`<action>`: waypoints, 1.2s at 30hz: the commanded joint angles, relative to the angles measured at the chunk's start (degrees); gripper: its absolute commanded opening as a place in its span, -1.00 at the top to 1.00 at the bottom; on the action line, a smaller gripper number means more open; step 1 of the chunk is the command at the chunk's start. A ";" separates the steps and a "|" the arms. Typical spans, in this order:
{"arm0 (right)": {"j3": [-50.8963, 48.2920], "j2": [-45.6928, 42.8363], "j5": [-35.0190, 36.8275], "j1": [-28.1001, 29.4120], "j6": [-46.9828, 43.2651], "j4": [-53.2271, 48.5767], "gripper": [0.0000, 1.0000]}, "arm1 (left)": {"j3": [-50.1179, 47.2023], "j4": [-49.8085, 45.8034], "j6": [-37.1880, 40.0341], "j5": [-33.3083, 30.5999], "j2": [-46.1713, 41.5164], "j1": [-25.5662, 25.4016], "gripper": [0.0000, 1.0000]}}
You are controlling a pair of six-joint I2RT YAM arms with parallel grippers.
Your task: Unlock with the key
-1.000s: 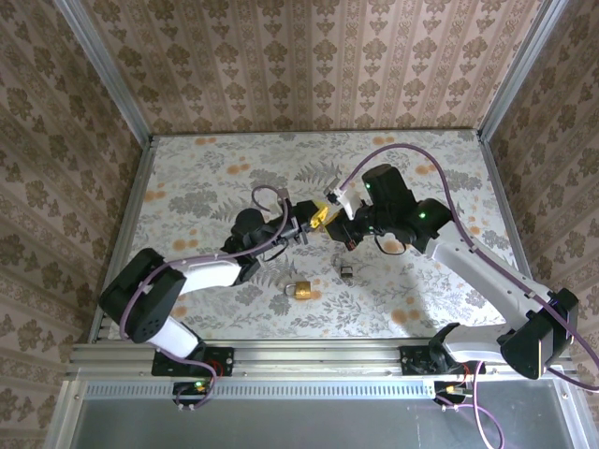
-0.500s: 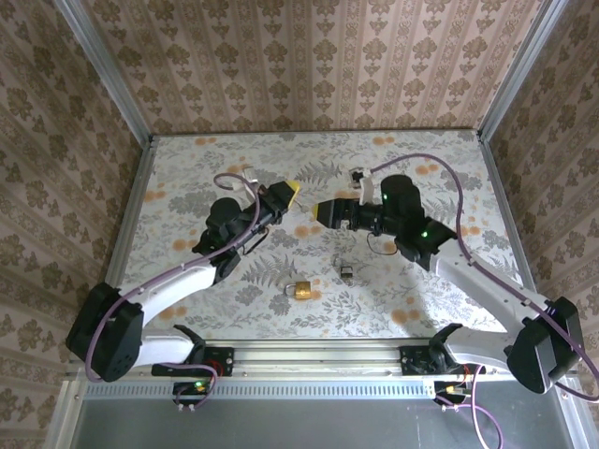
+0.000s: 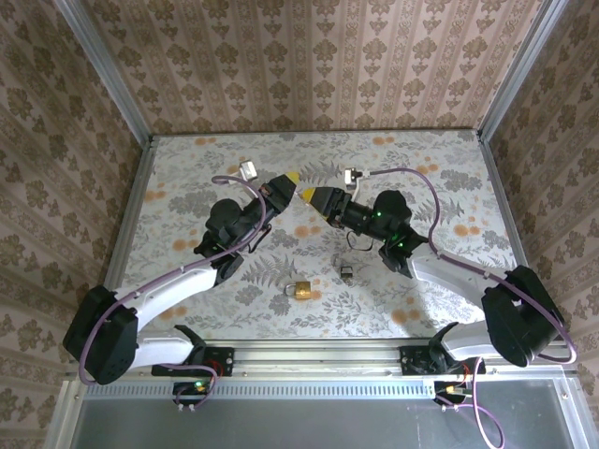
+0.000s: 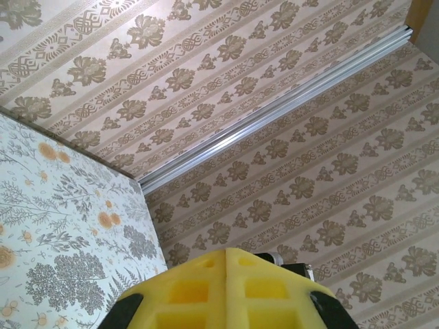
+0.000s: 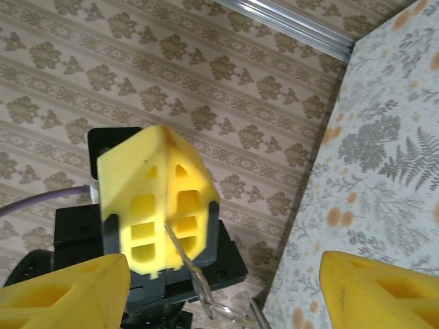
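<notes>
Near the middle of the near edge of the table [image 3: 187, 159] lies the padlock [image 3: 299, 290]. A small dark and silver thing lies just beside it, a bit farther in, toward the right edge. The left pincer holds the key. Farther back, the left pincer [image 3: 289, 179] is squeezed closed on it, and the right pincer [image 3: 311, 196] is spread wide. We think the key has been picked up. We must push the key in and turn it.

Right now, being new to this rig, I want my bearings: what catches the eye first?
The two claws, nearly tip to tip above the table's middle: the left claw shut on the key, the right claw open. Nearer the bases, the brass padlock lies on the table, a small dark and silver thing just right of it, neither touched.
</notes>
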 commanded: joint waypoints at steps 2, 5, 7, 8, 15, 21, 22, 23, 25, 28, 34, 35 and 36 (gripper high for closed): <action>0.93 1.13 -0.97 0.73 1.60 5.92 -0.35 | 0.00 4.20 0.58 -1.88 0.45 -0.27 1.00; 1.55 1.23 -2.04 1.15 1.54 6.37 -0.23 | 0.06 5.79 -0.57 -1.60 1.54 -0.32 1.00; 1.39 3.01 -1.97 1.35 1.75 7.41 -0.11 | 0.15 6.36 -1.20 -1.44 2.11 -0.29 1.00; 1.51 3.23 -2.26 1.43 1.95 7.96 -0.05 | 0.07 6.69 -1.41 -1.39 2.36 -0.34 1.00; 2.08 2.94 -2.85 1.62 1.37 7.11 0.41 | -1.21 7.70 -2.13 -1.92 2.30 -0.34 1.00; 2.90 2.03 -2.98 1.62 -0.32 4.81 0.44 | -2.12 8.49 -2.82 -2.10 2.39 -0.42 1.00; 3.19 2.03 -3.19 1.62 -0.71 4.27 0.46 | -2.26 8.65 -2.91 -2.01 2.41 -0.42 1.00; 3.46 2.02 -3.33 1.62 -1.10 3.54 0.46 | -2.38 8.80 -2.94 -2.09 2.40 -0.55 1.00; 3.77 2.02 -3.20 1.57 -2.13 2.03 0.47 | -2.70 8.99 -2.99 -2.18 2.50 -0.82 1.00; 3.82 -0.14 -3.11 1.62 -2.92 1.18 0.67 | -3.40 9.83 -3.79 -2.58 2.92 -0.99 1.00; 4.37 -0.79 -3.91 1.62 -3.51 -0.64 0.98 | -4.41 11.62 -4.95 -3.50 3.79 -1.09 1.00; 4.30 -1.10 -3.85 1.62 -3.82 -1.07 1.00 | -4.46 11.53 -4.94 -3.66 3.73 -1.08 1.00; 4.21 -1.33 -3.82 1.62 -3.97 -1.38 1.00 | -4.43 11.49 -4.86 -3.68 3.71 -1.13 1.00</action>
